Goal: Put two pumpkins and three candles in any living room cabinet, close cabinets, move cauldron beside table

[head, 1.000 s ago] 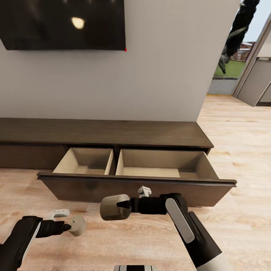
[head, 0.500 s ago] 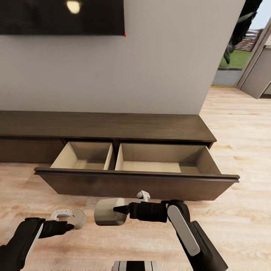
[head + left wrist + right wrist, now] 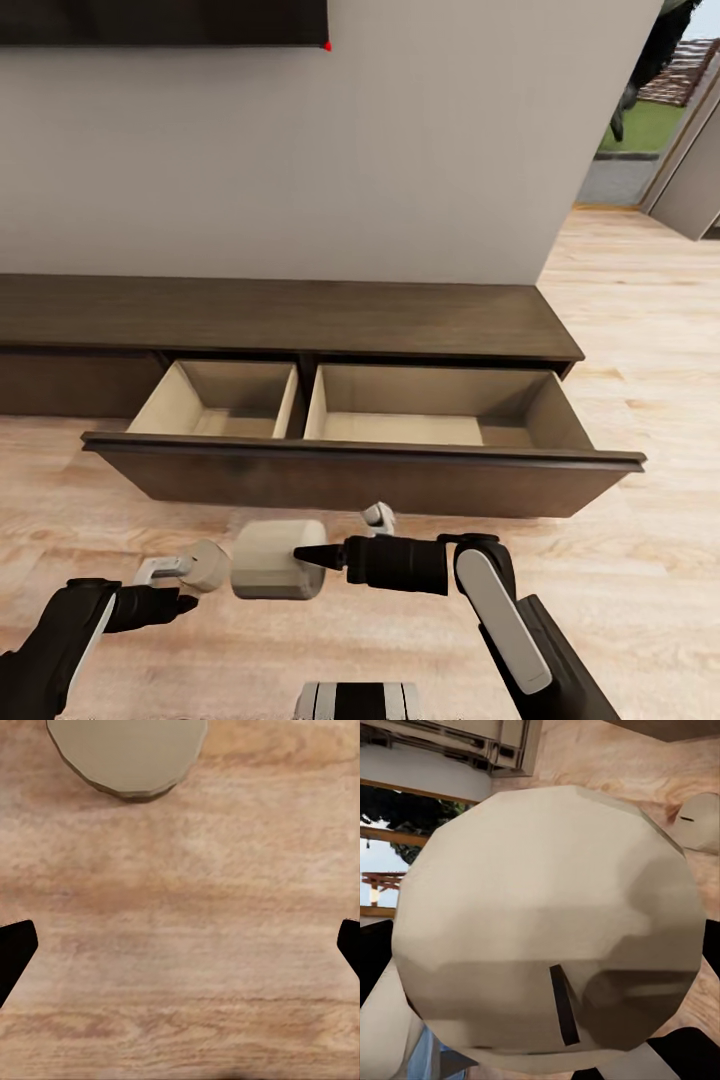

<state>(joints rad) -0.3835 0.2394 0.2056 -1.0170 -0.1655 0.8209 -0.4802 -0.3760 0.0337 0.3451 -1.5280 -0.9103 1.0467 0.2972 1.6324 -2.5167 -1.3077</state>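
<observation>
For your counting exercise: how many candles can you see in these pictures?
2. One candle is held in the right gripper; a smaller-looking candle sits just ahead of the left gripper. Others may be out of view.

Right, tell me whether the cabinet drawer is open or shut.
Open. The cabinet has its wide drawer pulled out over the floor, showing two pale compartments with nothing visible inside.
</observation>
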